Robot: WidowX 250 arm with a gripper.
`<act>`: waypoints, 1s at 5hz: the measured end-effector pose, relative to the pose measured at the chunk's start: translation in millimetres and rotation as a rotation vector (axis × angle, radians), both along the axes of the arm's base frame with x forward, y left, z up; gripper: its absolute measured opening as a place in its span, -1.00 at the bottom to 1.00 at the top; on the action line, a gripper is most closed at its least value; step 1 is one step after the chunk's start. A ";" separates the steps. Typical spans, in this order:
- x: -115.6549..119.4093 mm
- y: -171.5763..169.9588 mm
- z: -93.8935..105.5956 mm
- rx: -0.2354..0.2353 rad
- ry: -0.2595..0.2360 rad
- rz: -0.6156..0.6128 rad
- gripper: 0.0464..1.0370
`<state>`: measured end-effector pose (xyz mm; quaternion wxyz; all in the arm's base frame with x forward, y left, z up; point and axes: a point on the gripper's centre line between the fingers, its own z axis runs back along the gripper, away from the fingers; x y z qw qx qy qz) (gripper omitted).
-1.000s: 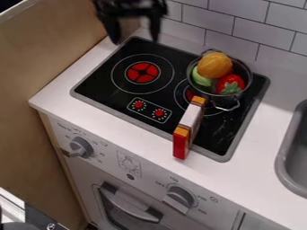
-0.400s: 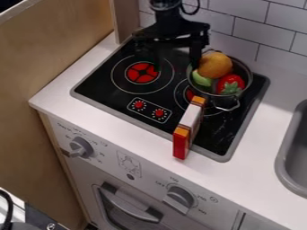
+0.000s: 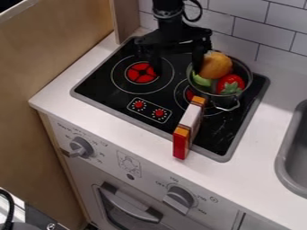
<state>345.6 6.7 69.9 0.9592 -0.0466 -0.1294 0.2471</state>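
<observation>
And here's the gripper (image 3: pixel 178 66), hanging over the stove (image 3: pixel 96 88) from the top of the view, its two fingers spread wide with nothing between them! One finger sits over the edge of the red-centred burner (image 3: pixel 142 72); the other is right up at the near-left side of the orange (image 3: pixel 215 65), by the rim of the pot (image 3: pixel 247 77). Touching the fruit? Can't tell from this angle.

Now look at that pot, a full house on the view's right side of the stove, over a second burner ring (image 3: pixel 179 93). The orange rides on top, the green piece (image 3: pixel 202 81) is tucked in below it, and the strawberry (image 3: pixel 230 84) leans in at the right, leafy end towards us.

Just in front of the pot, a long block (image 3: pixel 190 117) in white, orange and red crosses the stove's front edge, red end out over the white counter (image 3: pixel 157 144)! Two red dials (image 3: pixel 148 109) mark the stove's front, and over on the far right there's the grey sink (image 3: pixel 287 168).
</observation>
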 end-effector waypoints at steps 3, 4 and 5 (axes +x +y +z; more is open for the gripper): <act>5.7 -1.0 -14.9 0.002 -0.066 0.006 0.92; 6.1 -1.3 -20.7 0.001 -0.082 0.011 0.92; 7.8 -1.7 -23.5 0.000 -0.105 0.015 0.92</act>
